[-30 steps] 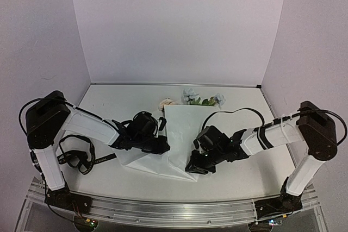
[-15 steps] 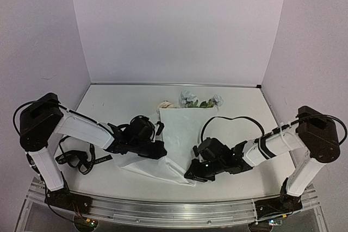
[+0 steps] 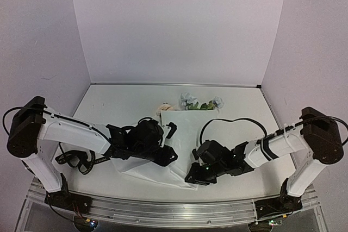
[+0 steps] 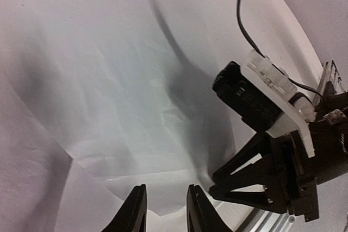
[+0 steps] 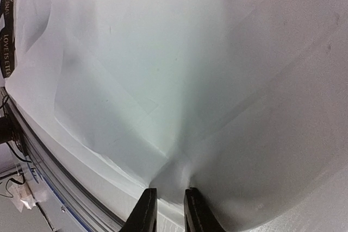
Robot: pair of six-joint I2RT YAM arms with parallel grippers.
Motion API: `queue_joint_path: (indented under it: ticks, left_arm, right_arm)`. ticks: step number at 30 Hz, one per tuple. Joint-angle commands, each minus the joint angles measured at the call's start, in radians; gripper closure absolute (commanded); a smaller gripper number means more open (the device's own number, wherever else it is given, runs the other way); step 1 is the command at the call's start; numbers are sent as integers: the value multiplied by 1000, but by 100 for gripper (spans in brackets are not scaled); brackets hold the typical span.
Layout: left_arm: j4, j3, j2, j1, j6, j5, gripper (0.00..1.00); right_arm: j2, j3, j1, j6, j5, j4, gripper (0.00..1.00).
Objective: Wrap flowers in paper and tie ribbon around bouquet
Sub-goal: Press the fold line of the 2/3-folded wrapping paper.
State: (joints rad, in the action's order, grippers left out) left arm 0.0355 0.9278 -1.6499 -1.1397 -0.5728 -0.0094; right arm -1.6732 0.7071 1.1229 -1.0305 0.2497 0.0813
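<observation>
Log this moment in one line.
paper folded over flowers, blooms showing at far edge | left pincer open over paper | right pincer shut on paper | ribbon unused at left

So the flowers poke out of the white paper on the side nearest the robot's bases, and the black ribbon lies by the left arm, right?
Not the near side. In the top external view the flowers poke out of the white paper at its far end, toward the back wall. The black ribbon does lie by the left arm.
</observation>
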Motion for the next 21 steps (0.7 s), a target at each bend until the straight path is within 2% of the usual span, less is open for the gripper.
queue_joint_path:
  ticks: [1, 8, 21]
  left_arm:
    - [-44, 29, -36, -18, 68, 92, 78]
    - [-157, 7, -137, -19, 69, 227, 86]
    - [-215, -65, -187, -26, -1, 235, 99]
  right_arm:
    - [66, -3, 3, 17, -19, -71, 80]
    - [111, -13, -16, 21, 21, -71, 78]
    - [72, -37, -98, -19, 70, -42, 77]
